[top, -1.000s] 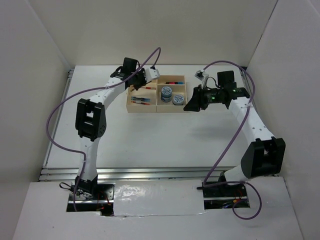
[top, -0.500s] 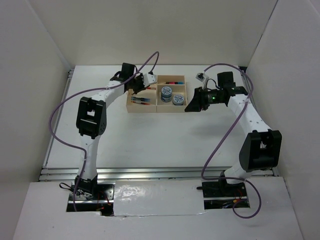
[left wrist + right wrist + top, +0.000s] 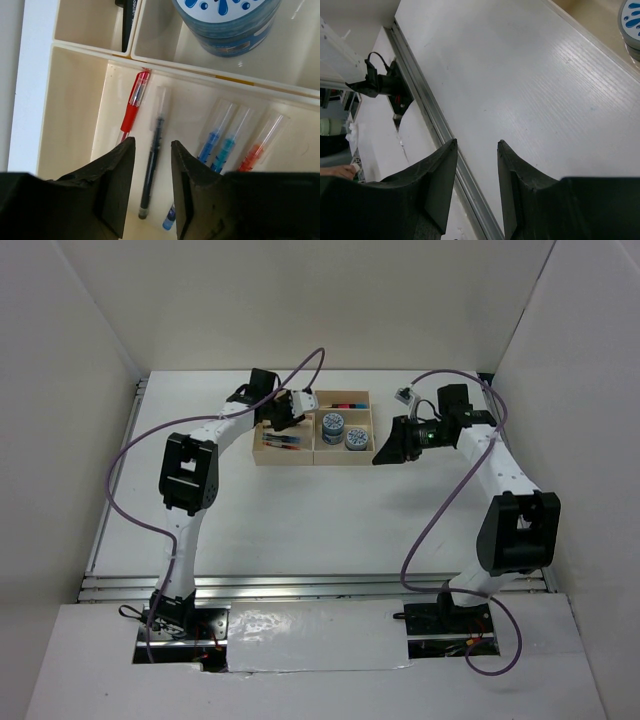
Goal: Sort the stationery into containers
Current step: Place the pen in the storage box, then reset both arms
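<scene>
Here, the left gripper [image 3: 153,145] hangs parted and empty over thin coloured plastic pens [image 3: 131,110] in the pale beige rectangular wooden tray's [image 3: 85,47] left section; the right gripper [image 3: 476,144] is likewise parted and empty.

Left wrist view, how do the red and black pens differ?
The red pen has a red grip; the black pen shows dark ink in a clear barrel. The red pen's top reaches the divider wall; the black pen stops short. Both lie nearly parallel in the large compartment of the tray.
</scene>
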`<state>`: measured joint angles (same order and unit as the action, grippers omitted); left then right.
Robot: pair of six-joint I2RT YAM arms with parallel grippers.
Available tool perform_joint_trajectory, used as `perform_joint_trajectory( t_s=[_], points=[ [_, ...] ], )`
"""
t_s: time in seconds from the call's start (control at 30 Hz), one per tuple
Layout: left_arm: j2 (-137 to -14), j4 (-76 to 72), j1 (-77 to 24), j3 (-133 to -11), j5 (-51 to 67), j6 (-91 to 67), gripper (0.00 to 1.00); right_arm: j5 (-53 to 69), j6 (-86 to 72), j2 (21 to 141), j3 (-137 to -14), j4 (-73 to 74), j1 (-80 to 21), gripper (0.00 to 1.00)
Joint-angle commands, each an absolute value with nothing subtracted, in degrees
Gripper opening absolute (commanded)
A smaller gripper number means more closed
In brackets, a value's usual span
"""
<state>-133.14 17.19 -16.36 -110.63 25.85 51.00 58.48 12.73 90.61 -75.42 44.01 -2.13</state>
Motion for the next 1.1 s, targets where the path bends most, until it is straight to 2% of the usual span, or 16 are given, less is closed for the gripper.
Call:
perform_joint_trajectory(
  t_s=[0.0,0.03,0.07,0.13,0.3,0.4,0.43,0.57,0.63,0.7,0.73,0.77,0.93,1.07],
  points=[
    [-134.3,17.8,-16.8,-112.2,27.9,51.2,0.47,61.3,13.8,91.5,-78.3,45.7,-1.6,0.45],
    [-133.9,17.5,-16.8,-112.0,27.3,50.7,0.50,61.3,13.8,91.6,-78.3,45.7,-1.6,0.45],
    [-133.8,16.6,-16.8,-111.6,27.2,50.2,0.59,61.8,13.5,91.5,-78.2,45.6,-1.6,0.45],
    [-132.4,15.6,-16.4,-111.8,27.2,47.9,0.68,62.1,13.2,91.1,-78.0,45.7,-1.6,0.45],
    [-124.7,11.8,-13.8,-115.1,31.9,32.6,0.74,58.3,10.8,87.1,-77.7,43.5,-1.4,0.45],
    [-117.5,13.4,-13.8,-117.5,29.7,23.1,0.90,51.6,11.9,85.0,-80.4,45.5,-1.0,0.47],
    [-115.4,14.4,-13.8,-118.5,28.7,20.6,0.99,49.6,12.2,83.8,-81.4,46.1,-0.6,0.48],
    [-105.1,21.7,-11.7,-115.5,26.5,12.1,0.99,39.7,13.7,79.7,-81.4,46.2,2.3,0.62],
    [-97.4,22.1,-7.9,-107.8,26.5,6.6,0.99,35.1,14.2,76.3,-79.3,44.7,4.5,0.68],
    [-90.5,22.1,-3.2,-99.3,27.7,3.0,0.99,29.8,14.2,72.3,-75.2,42.9,5.8,0.84],
    [-88.3,22.2,-1.7,-96.2,27.7,1.3,0.99,28.1,14.2,70.9,-73.4,40.7,6.7,0.87],
    [-84.2,22.5,-0.5,-93.5,26.9,0.8,0.99,26.6,14.2,69.6,-71.8,39.6,8.0,1.00],
    [-72.8,22.4,6.8,-72.1,18.1,1.3,0.99,19.7,14.9,60.8,-57.9,30.9,12.2,1.00],
    [-61.5,17.6,9.5,-53.8,13.7,3.9,0.99,20.1,14.4,56.2,-48.9,27.3,15.1,1.00]
  ],
)
